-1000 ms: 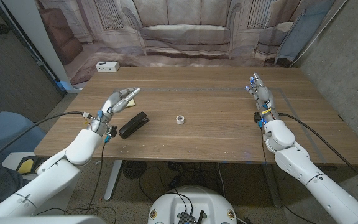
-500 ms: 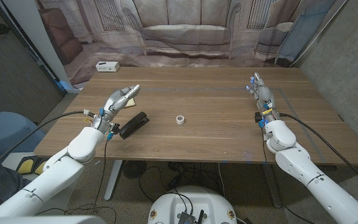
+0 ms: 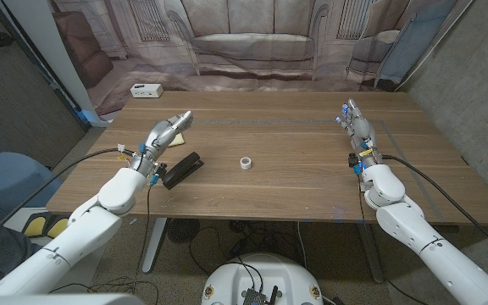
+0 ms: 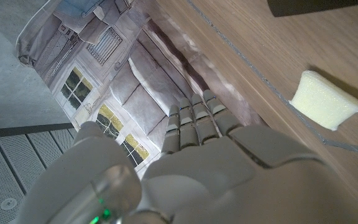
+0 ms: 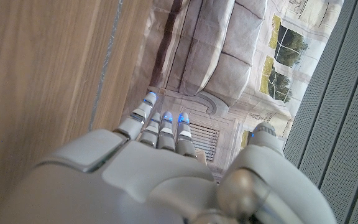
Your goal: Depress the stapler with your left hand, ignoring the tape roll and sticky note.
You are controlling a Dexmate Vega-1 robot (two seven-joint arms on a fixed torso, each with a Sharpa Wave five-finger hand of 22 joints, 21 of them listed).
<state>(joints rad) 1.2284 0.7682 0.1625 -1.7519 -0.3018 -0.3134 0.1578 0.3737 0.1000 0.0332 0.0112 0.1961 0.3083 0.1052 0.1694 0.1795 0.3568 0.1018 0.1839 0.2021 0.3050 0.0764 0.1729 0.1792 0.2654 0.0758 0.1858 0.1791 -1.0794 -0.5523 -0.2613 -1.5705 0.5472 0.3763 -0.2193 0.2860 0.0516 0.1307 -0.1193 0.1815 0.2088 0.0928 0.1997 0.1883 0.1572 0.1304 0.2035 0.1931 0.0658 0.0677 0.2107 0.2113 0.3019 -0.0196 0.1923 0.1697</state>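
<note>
The black stapler lies on the wooden table, left of the middle; one corner of it shows in the left wrist view. My left hand hovers just behind and left of it with fingers stretched out, holding nothing and not touching the stapler. A pale yellow sticky note pad lies on the wood beyond the left hand's fingers. A small white tape roll sits to the right of the stapler. My right hand stays at the table's right side, fingers straight, empty.
A small white box sits at the table's far left corner. A printed backdrop hangs behind the table. Bare wood lies between the tape roll and my right hand.
My left hand has edged toward the far side, the forearm following. The stapler, tape roll and right hand have not moved.
</note>
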